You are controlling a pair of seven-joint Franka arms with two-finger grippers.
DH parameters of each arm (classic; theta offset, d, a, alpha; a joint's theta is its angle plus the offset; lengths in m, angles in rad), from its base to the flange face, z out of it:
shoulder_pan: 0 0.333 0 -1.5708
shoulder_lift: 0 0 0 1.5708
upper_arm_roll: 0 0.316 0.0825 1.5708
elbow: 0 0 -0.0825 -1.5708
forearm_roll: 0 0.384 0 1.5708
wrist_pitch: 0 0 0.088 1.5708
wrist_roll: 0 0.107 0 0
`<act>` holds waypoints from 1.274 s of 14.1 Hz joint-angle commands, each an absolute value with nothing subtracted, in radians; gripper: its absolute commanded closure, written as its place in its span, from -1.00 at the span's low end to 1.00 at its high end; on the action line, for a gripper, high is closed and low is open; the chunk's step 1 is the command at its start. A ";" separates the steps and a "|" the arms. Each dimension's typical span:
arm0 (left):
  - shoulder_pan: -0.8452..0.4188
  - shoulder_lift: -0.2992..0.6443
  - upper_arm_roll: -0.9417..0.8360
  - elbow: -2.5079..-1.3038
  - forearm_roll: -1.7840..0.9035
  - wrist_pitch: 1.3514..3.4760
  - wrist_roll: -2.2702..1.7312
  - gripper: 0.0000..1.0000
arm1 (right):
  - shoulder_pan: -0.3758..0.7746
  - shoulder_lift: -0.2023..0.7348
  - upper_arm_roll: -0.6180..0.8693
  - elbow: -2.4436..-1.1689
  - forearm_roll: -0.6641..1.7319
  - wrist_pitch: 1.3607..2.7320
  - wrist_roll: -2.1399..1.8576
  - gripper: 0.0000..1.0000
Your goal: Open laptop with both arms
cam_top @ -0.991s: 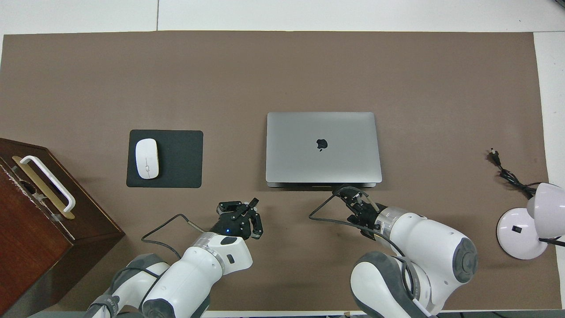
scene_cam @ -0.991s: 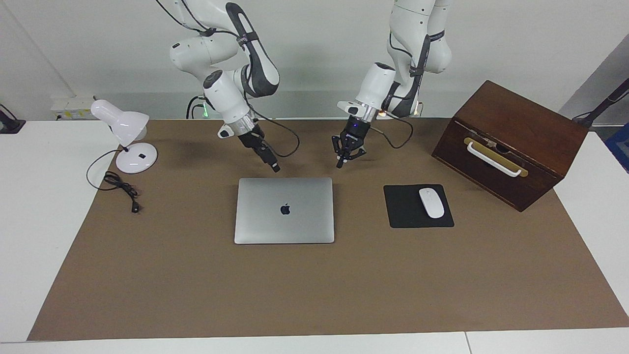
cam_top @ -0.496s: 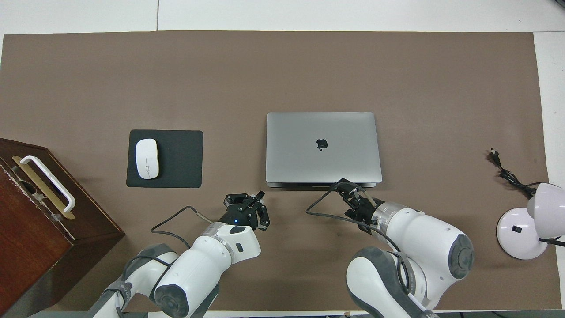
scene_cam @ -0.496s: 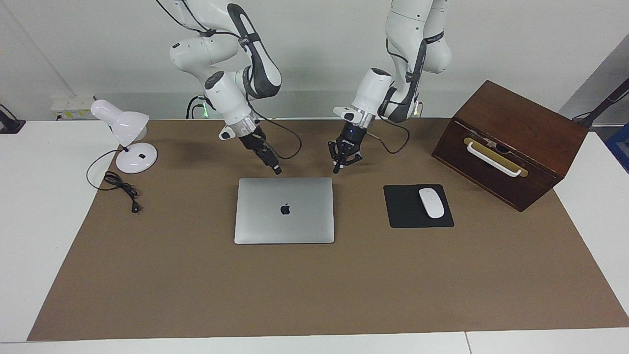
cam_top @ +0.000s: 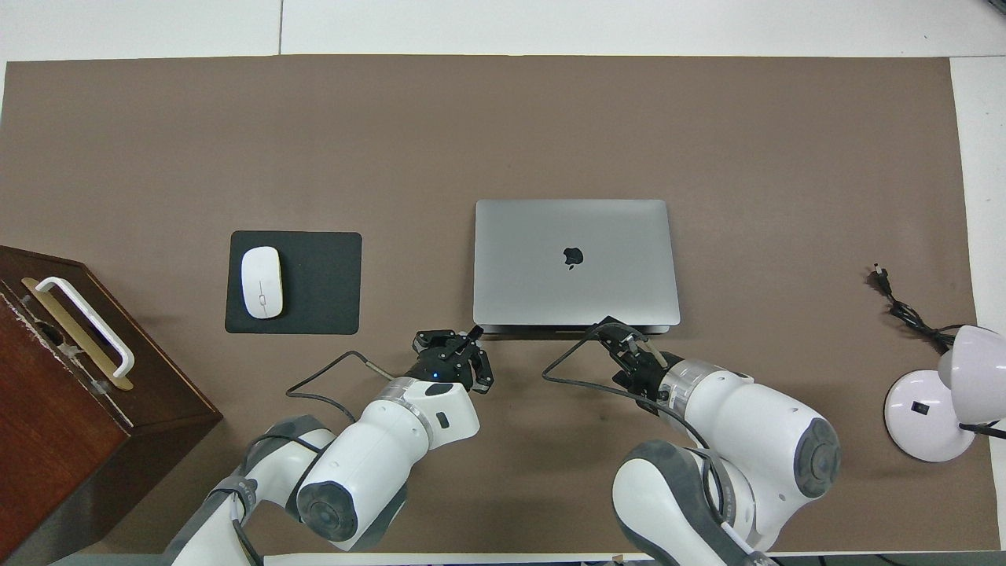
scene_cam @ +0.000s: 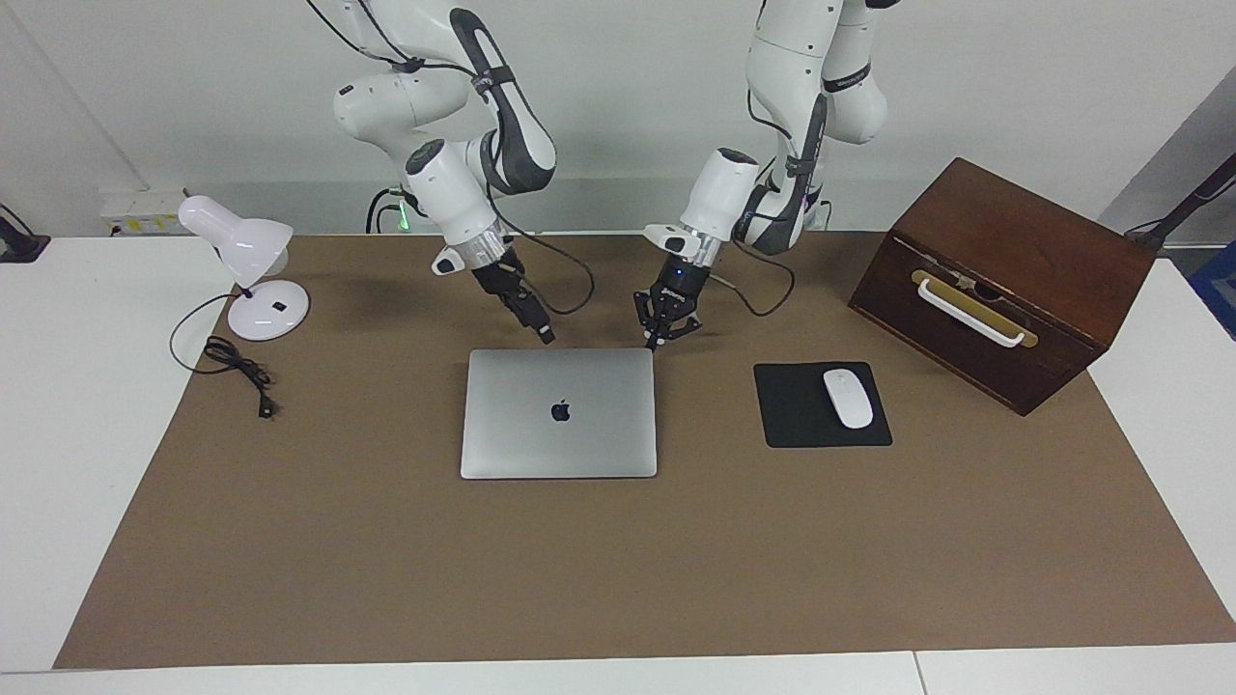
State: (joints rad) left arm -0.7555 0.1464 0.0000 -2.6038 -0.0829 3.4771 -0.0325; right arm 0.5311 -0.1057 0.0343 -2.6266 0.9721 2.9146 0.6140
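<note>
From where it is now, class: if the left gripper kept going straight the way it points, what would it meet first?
Probably the laptop: the left gripper slants down at the corner of its robot-side edge, at the left arm's end. Depth is unclear; it might meet the brown mat first.

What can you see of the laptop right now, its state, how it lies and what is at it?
The laptop is a thin silver-grey metal slab with a dark apple logo mid-lid. It is shut and lies flat and square on the brown mat, beside the black mouse pad. The left tool, open, is at its corner nearest the robots; the right tool hangs just over that same edge. Contact cannot be told.
</note>
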 commanded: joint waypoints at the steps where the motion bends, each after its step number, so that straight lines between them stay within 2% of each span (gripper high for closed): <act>1: -0.778 0.181 0.014 -2.574 -0.094 3.502 -0.041 1.00 | 0.537 -0.091 0.037 -2.615 1.009 2.942 0.569 -1.00; 18: -0.772 0.268 0.018 -2.519 -0.084 3.504 -0.023 1.00 | 0.549 -0.046 0.041 -2.539 1.032 2.988 0.563 -1.00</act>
